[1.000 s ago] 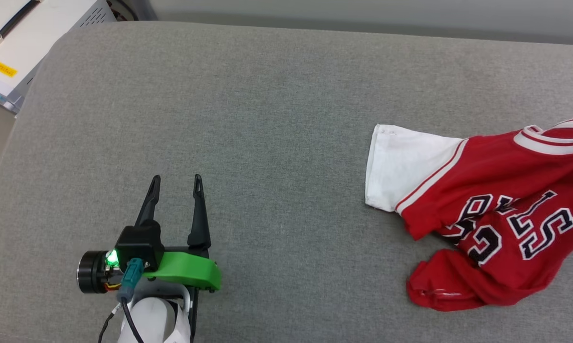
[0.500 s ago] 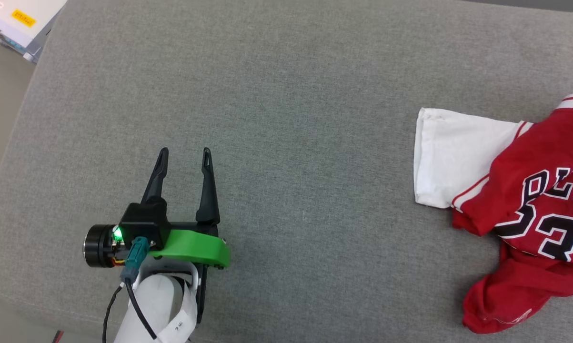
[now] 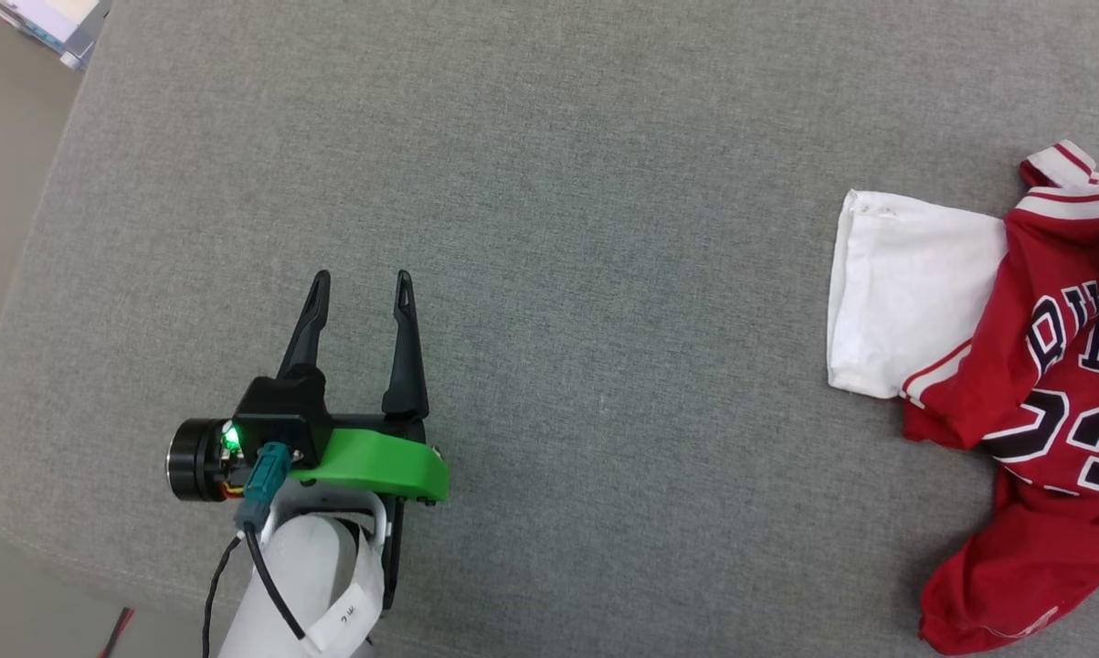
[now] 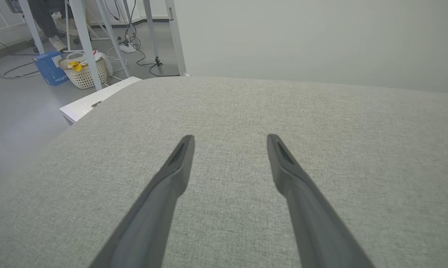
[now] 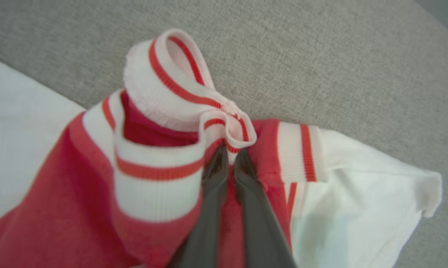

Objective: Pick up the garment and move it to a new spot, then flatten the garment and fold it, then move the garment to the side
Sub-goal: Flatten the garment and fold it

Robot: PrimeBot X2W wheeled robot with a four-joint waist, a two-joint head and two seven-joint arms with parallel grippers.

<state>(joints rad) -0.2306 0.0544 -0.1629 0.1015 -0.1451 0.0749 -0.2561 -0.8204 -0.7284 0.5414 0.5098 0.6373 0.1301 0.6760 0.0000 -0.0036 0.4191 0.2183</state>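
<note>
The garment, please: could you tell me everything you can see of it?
The garment is a red jersey with white short sleeves, red-and-white striped ribbed trim and black white-edged lettering. It lies crumpled on the grey fabric surface at the head view's right edge, one white sleeve spread flat. The right claw is shut on its bunched striped collar.

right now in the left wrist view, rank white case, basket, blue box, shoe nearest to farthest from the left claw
1. white case, left, just beyond the grey cushion
2. basket and blue box, side by side; too close to call
3. shoe, far upper left
</note>
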